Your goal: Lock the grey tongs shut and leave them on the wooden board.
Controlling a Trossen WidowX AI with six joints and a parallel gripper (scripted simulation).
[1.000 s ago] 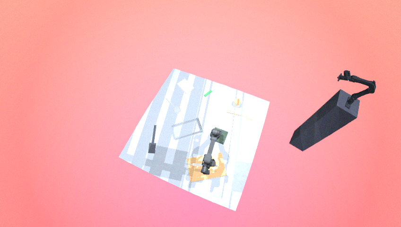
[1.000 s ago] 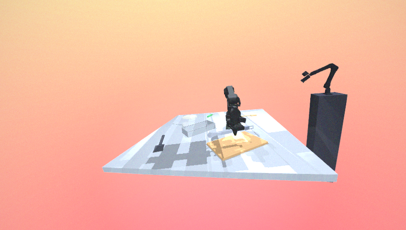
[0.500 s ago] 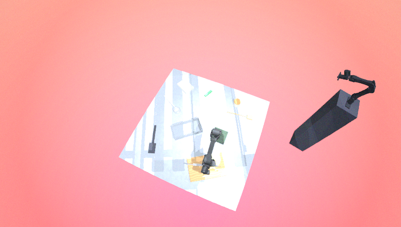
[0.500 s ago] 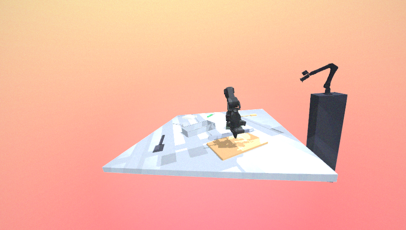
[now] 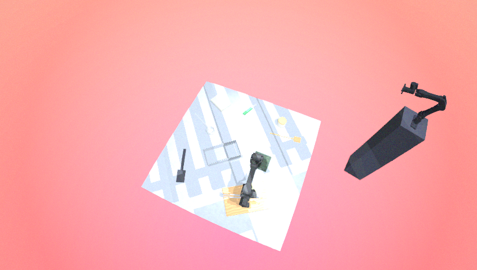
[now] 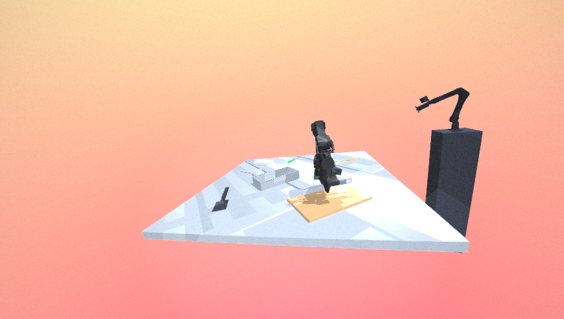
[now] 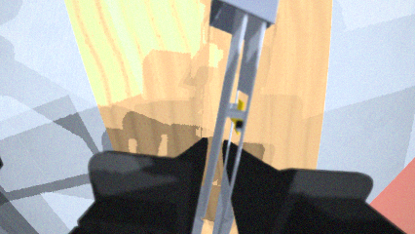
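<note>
The grey tongs (image 7: 239, 97) lie lengthwise over the wooden board (image 7: 273, 73), their two arms close together, with a yellow lock piece showing between them. In the wrist view their square hinge end is at the top. My gripper (image 7: 217, 146) is low over the board with its fingers closed on the two arms, squeezing them together and holding the tongs. From above, the gripper (image 5: 244, 199) is over the board (image 5: 246, 202) near the table's front edge, with the tongs (image 5: 230, 195) sticking out to both sides. From the side, the gripper (image 6: 327, 189) points down at the board (image 6: 328, 201).
The empty roasting tin (image 5: 221, 152) stands behind the board. A black spatula (image 5: 180, 166) lies at the left. A green stick (image 5: 247, 110), a yellow cup (image 5: 282, 121), an orange brush (image 5: 286, 136) and a white ladle (image 5: 208, 128) lie further back. A dark pillar (image 6: 453, 177) carrying a second arm stands off the table at the right.
</note>
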